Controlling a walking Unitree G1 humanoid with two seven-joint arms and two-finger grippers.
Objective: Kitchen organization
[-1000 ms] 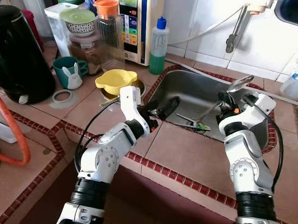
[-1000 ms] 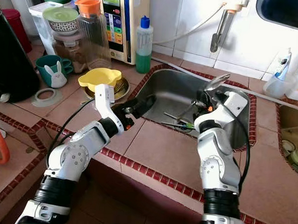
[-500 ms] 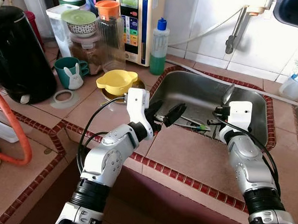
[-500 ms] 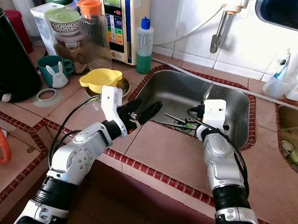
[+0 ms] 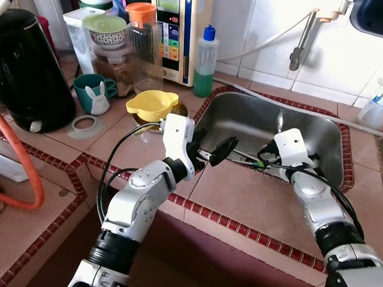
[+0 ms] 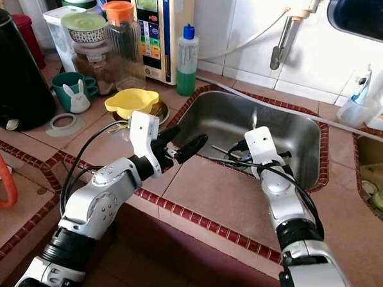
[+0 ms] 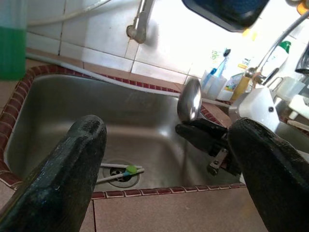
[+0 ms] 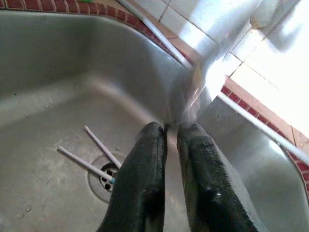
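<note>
Over the sink, the right end effector pinches a stiff, slippery-looking metal spoon by its handle, the left end effector gaping empty.

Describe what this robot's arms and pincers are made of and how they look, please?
Both arms are chunky silver-grey segments with rounded joints and black ribbed bands low down. Loose black cables loop alongside each. A boxy white block caps each wrist. The left gripper and right gripper each have two long, matte black, rounded fingers with a rough surface.
</note>
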